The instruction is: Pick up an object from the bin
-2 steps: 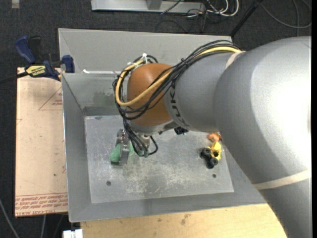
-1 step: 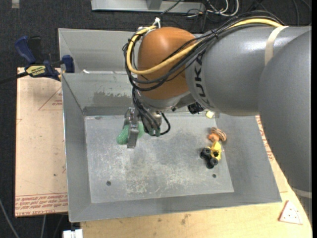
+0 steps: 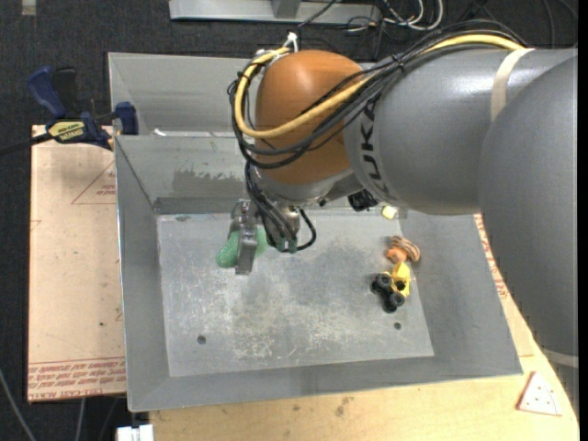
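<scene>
My gripper point(image 3: 245, 249) hangs below the orange wrist cover, low over the upper left part of the bin floor. A small green thing point(image 3: 228, 252) lies right at the gripper's tip, showing on both sides of it, and the gripper hides part of it. I cannot see whether the gripper touches or holds it.
A small yellow and black toy point(image 3: 392, 286) lies at the right side of the bin floor. An orange and pink piece point(image 3: 402, 250) sits just behind the toy. The arm and its cables cover the bin's upper right.
</scene>
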